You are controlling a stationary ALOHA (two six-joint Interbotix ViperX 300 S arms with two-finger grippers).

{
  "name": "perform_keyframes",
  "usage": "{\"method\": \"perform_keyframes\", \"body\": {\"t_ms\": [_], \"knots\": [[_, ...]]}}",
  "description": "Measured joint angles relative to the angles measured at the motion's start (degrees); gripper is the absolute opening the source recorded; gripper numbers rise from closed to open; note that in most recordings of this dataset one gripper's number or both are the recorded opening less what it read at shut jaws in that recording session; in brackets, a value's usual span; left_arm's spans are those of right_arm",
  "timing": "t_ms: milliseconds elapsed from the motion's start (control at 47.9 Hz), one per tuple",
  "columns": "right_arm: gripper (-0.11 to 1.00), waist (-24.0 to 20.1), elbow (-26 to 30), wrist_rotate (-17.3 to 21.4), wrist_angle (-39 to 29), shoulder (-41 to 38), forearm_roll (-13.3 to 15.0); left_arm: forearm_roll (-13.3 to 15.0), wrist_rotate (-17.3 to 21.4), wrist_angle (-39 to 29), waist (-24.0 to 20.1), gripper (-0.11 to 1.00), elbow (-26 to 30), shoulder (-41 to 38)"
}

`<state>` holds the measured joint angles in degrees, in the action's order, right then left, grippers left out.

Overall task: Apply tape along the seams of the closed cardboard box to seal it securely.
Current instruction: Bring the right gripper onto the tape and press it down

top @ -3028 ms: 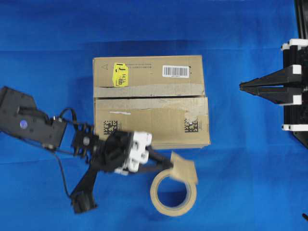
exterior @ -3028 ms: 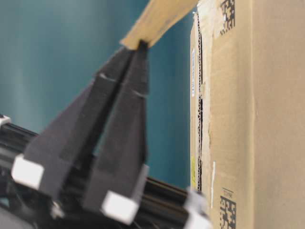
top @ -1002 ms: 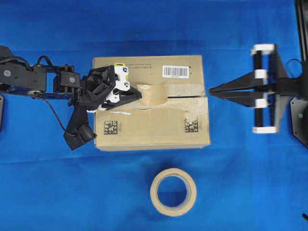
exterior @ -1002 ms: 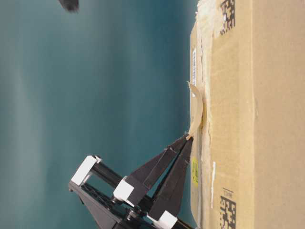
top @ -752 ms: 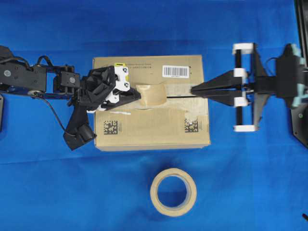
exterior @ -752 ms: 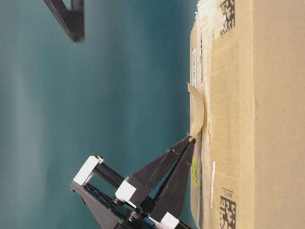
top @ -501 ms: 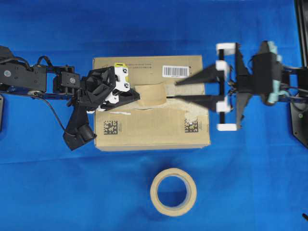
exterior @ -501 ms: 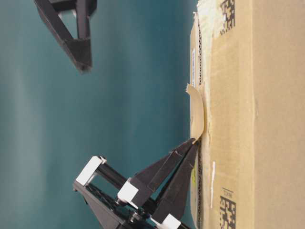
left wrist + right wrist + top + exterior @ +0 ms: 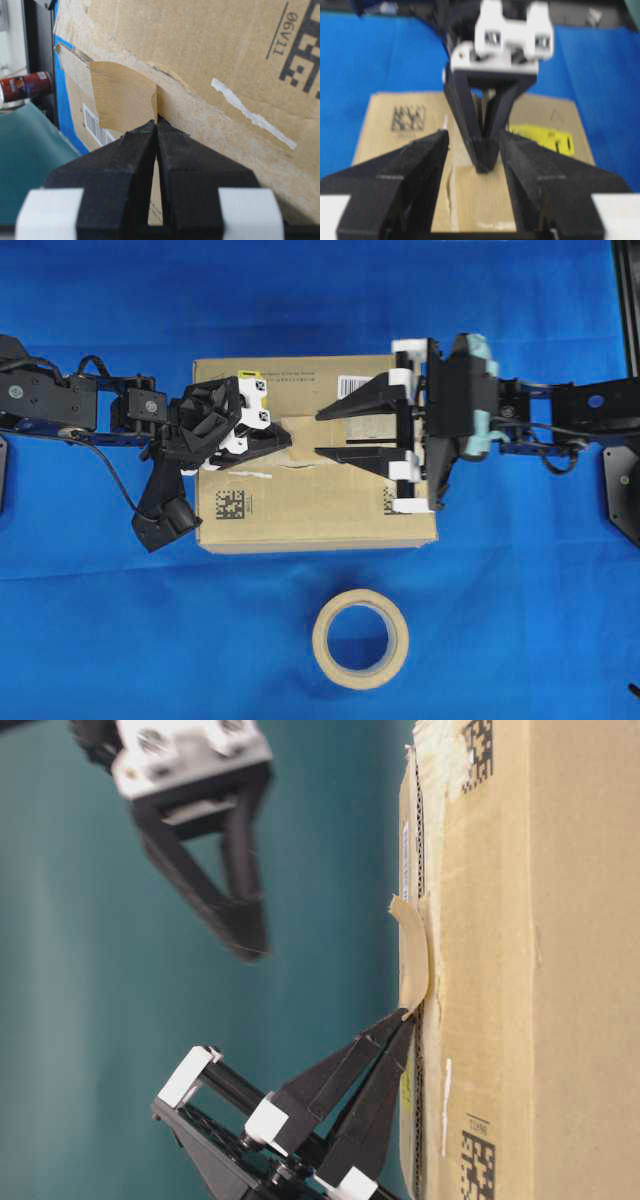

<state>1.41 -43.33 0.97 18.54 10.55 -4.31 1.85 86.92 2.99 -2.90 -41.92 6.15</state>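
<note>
Meanwhile, at the left of the overhead view, we are watching the left gripper [image 9: 287, 441] reaching in over the cardboard box [image 9: 300, 510], its jaws pressed together and pinching one end of the tape [image 9: 303, 434]. From the left wrist camera, we are seeing the tan piece [image 9: 125, 100] standing up off the box top, clamped at its near edge between the closed black fingers [image 9: 135, 150]. We are finding the box lying with its long axis left to right on the blue cloth [image 9: 520, 590], its yellow sticker [image 9: 250, 375] and barcode label [image 9: 352, 383] along the far flap. The seams [image 9: 300, 466] are running the same way, and the tape is lying along that line near the box's middle, bowing upward in the table-level view [image 9: 413, 960] rather than lying flat. Farther right, we are seeing the right gripper [image 9: 318, 433] hanging over the box with its jaws spread wide, one on each side of the seam line, gripping nothing. Toward the near edge, the tape roll [image 9: 360, 639] is resting flat on the cloth, well apart from the box.
</note>
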Motion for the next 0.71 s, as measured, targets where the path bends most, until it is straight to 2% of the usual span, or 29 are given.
{"method": "perform_keyframes", "body": {"t_ms": [480, 710], "knots": [[0.45, 0.8, 0.1, 0.0, -0.1, -7.9, -2.5, 0.0, -0.1, -0.4, 0.0, 0.0, 0.0, 0.0], [0.45, 1.6, 0.1, 0.0, -1.1, -8.8, -3.4, 0.0, -0.2, -1.2, 0.0, 0.0, 0.1, 0.0]]}}
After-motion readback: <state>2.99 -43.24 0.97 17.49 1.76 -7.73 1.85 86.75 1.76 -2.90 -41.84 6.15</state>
